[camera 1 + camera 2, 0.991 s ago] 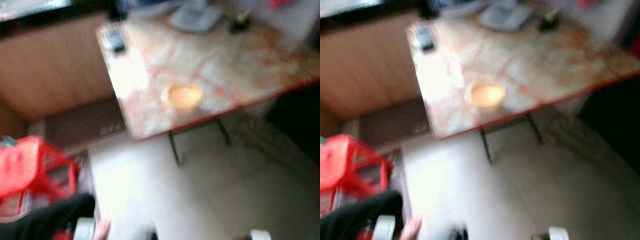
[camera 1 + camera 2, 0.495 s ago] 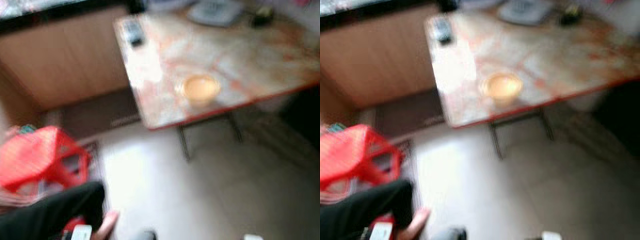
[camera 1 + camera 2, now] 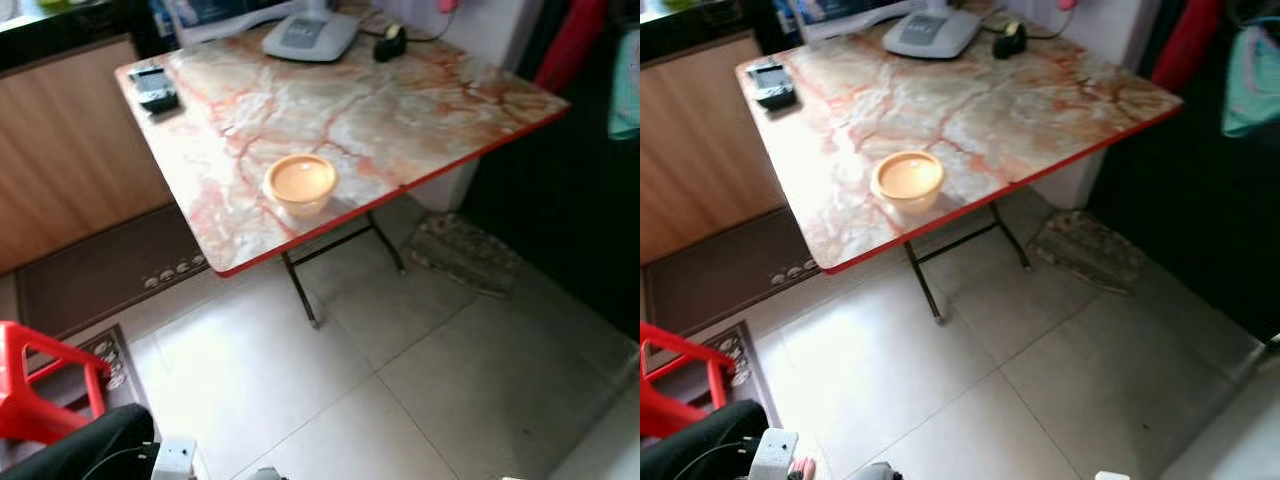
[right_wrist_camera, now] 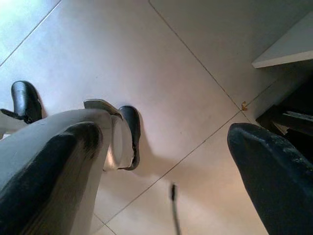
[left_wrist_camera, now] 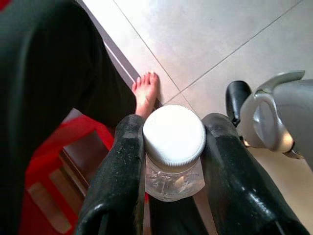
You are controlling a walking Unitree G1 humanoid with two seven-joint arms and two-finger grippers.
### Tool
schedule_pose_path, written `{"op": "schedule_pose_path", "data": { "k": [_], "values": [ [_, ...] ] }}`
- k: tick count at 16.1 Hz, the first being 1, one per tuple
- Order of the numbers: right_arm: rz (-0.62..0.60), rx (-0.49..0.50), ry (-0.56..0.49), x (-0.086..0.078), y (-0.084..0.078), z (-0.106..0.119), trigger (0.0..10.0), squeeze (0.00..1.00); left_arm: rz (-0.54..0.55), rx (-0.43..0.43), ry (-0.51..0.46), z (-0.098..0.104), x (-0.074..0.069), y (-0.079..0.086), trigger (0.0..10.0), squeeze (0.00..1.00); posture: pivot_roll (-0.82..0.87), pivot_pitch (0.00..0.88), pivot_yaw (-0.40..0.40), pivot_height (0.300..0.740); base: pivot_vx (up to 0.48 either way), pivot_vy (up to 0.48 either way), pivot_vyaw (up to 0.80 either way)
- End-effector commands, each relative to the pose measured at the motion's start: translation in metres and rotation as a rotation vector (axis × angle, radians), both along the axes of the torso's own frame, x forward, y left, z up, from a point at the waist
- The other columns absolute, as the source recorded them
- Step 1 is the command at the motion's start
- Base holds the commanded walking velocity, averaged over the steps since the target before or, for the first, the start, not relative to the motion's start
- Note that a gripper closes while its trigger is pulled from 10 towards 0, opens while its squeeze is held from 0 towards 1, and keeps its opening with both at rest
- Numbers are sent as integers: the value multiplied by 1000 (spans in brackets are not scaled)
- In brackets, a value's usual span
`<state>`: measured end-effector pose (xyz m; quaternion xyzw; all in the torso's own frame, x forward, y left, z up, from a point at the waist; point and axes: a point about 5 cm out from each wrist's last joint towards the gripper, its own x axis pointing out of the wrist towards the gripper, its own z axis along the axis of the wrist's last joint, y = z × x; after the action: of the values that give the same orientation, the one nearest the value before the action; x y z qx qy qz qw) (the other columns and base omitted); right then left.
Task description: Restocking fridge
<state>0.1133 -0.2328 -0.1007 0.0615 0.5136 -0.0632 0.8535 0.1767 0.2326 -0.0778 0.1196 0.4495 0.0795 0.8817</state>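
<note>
- The left hand [image 5: 171,166] hangs low over the floor, fingers pinching a clear jar [image 5: 174,176] just below its white lid [image 5: 174,134].
- The jar looks rigid, smooth and probably slippery (glass or plastic, I cannot tell); gripping beneath the lid's rim seems safest.
- The right hand [image 4: 161,171] is spread, holding nothing.

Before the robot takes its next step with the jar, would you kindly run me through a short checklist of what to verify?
1. Left hand grip on the jar: ok, fingers on both sides under the white lid.
2. Right hand free: ok, open above bare floor tiles.
3. Person nearby: not ok, a bare foot is right beside the left hand.
4. Red stool at the robot's left: not ok, close to its path.
5. Fridge location: cannot tell.
6. Table holding a bowl: ok, stands ahead, apart from the robot.
</note>
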Motion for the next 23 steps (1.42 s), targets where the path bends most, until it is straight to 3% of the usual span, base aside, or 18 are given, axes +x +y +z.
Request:
{"op": "schedule_pose_path", "data": {
  "k": [1,12,21,22,23],
  "values": [
    [-2,2,28,-8,0,-2,10000,0,14,11,44,-4,-11,4,10000,0,124,154,39,740,0,0,-800],
    [-12,8,32,-8,5,-4,10000,0,-33,53,71,-4,-11,8,10000,0,117,148,60,740,0,-55,-800],
    [-58,-39,70,-24,14,-10,10000,0,-53,43,98,-7,-19,8,10000,0,42,44,63,740,0,0,-800],
    [-54,-45,72,-26,14,-10,10000,0,-50,39,98,-8,-20,8,10000,0,40,32,61,740,0,0,-800],
    [85,-90,84,-25,14,-10,10000,0,-50,32,98,-9,-23,6,10000,0,28,20,53,740,0,0,-800]
  ]
}}
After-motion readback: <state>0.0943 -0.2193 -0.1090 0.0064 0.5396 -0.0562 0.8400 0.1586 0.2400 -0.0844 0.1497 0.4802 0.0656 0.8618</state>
